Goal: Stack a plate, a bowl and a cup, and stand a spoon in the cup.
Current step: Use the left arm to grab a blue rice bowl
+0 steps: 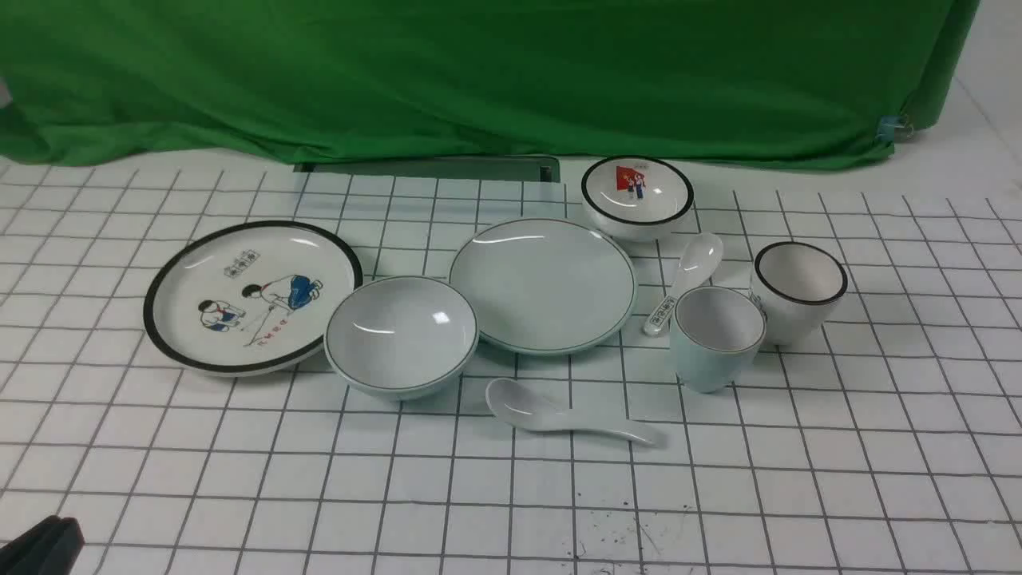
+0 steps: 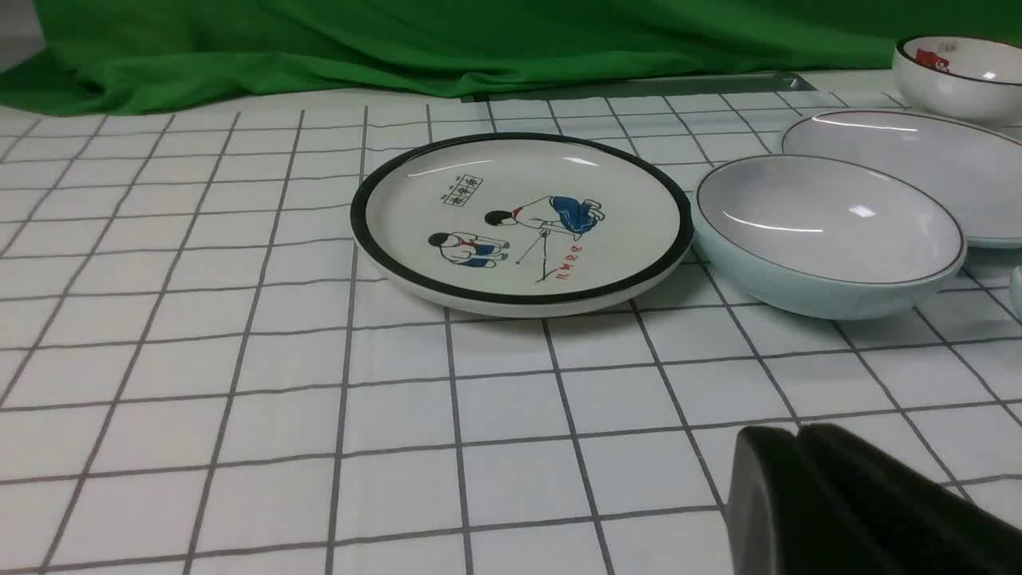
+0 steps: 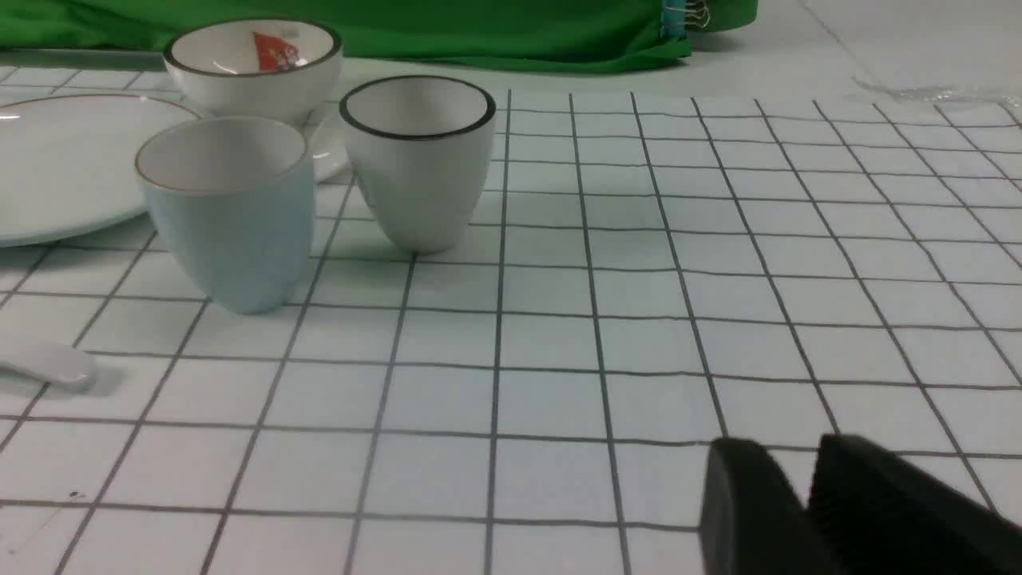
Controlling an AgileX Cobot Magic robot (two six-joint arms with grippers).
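Observation:
The pale blue-green plate lies flat at the middle of the table. The matching bowl stands upright just to its left. The pale blue cup stands upright to the plate's right. The plain white spoon lies in front of the plate, its bowl end to the left. My left gripper is shut and empty, low at the near left corner, well short of the bowl. My right gripper is part open and empty, near the table and well to the near right of the cup; it is outside the front view.
A black-rimmed plate with cartoon children lies left of the bowl. A black-rimmed bowl with a red picture stands behind the plate. A white black-rimmed cup stands beside the blue cup. A printed spoon lies just left of and behind the blue cup. Green cloth hangs behind.

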